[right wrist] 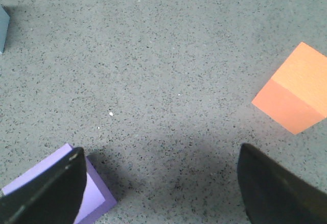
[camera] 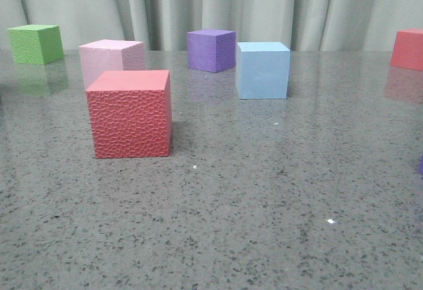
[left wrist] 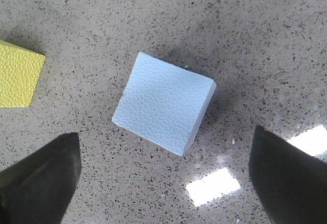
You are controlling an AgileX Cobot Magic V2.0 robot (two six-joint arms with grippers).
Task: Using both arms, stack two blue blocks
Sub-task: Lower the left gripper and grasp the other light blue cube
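One pale blue block (camera: pixel 263 70) stands on the grey speckled table (camera: pixel 251 211) toward the back, right of centre, in the front view. Another pale blue block (left wrist: pixel 163 103) lies on the table in the left wrist view, turned at an angle, beyond the fingertips. My left gripper (left wrist: pixel 164 170) hovers open above the table, with nothing between its black fingers (left wrist: pixel 43 175). My right gripper (right wrist: pixel 161 178) is open too, over bare table, one finger (right wrist: pixel 48 191) overlapping a purple cube (right wrist: pixel 89 193). Neither arm shows in the front view.
In the front view a red cube (camera: pixel 131 113) sits nearest, with pink (camera: pixel 111 59), green (camera: pixel 36 43), purple (camera: pixel 211 49) and another red cube (camera: pixel 408 49) behind. A yellow cube (left wrist: pixel 18 73) lies near the left gripper, an orange cube (right wrist: pixel 294 95) near the right.
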